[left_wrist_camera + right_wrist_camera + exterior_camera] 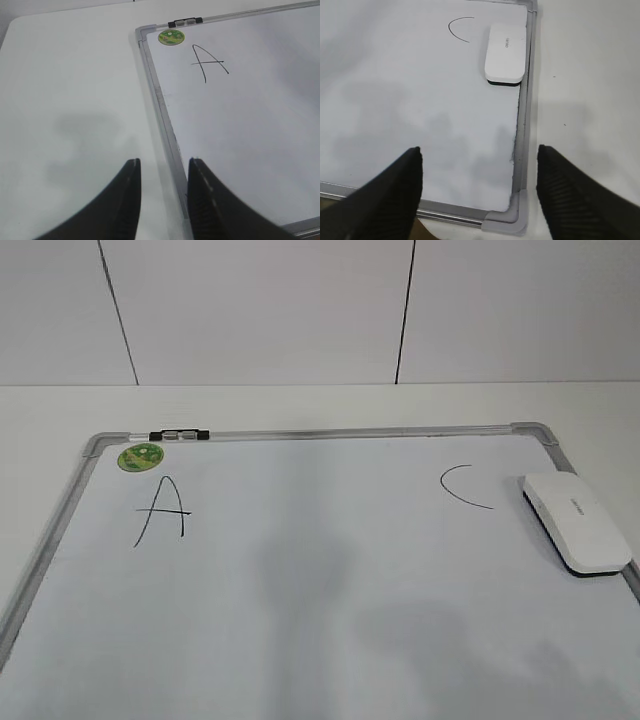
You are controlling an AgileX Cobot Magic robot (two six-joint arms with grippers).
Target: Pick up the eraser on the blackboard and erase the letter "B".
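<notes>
White table [300,405] against a white panelled wall [260,310].

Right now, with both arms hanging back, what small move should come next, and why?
Probably none toward erasing: between the "A" and the "C" the blackboard is bare, with no "B" visible. The eraser lies by the right frame, and the open right gripper holds nothing, so it can stay back.

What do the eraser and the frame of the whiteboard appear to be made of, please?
The eraser looks like smooth white moulded plastic with a dark felt-like strip underneath. The whiteboard frame seems to be brushed grey metal, probably aluminium, with matte grey plastic corner pieces.
</notes>
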